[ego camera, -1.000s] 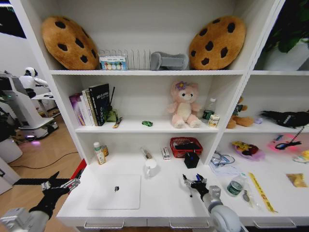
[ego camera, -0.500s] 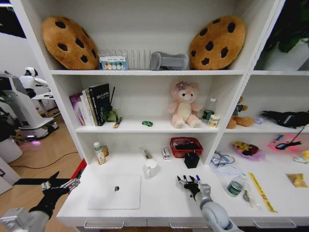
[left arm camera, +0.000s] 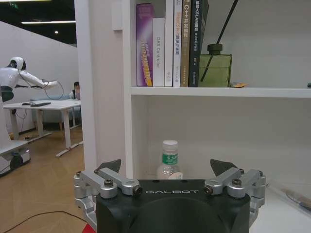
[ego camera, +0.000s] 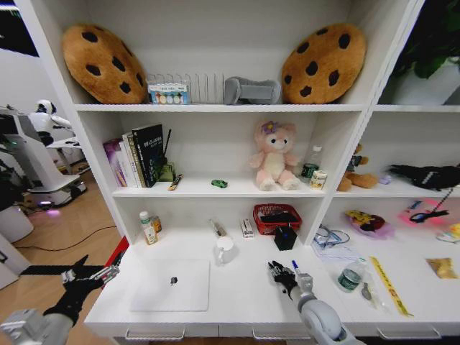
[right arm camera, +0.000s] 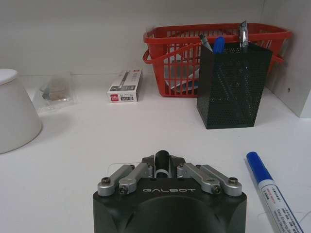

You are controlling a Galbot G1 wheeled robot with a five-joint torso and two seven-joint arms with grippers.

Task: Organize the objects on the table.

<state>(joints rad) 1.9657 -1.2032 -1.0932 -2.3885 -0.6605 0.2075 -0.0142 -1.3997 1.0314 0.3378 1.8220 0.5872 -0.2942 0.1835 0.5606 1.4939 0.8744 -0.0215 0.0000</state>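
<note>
Low over the white table (ego camera: 244, 298), right of the middle, my right gripper (ego camera: 279, 272) is closing on a dark marker pen (right arm camera: 162, 161) that lies on the top between its fingers (right arm camera: 141, 171). A blue marker pen (right arm camera: 266, 185) lies beside it on the table. The silver-white laptop (ego camera: 171, 285) lies closed at the left. A clear green-labelled bottle (ego camera: 147, 228) stands at the back left. The green oval gadget (ego camera: 219, 184) sits on the shelf above. My left gripper (ego camera: 90, 274) hangs open off the table's left end, facing the bottle (left arm camera: 170, 147).
A black mesh pen holder (right arm camera: 233, 85) stands just ahead of the right gripper, with a red basket (right arm camera: 170, 63) behind it. A white cup (ego camera: 224, 249) and a small box (right arm camera: 125, 86) sit mid-desk. Books (left arm camera: 167, 43) fill the shelf above the left end.
The right gripper's fingers, spread half a second ago, are drawing together on the dark marker pen. The left arm has not moved.
</note>
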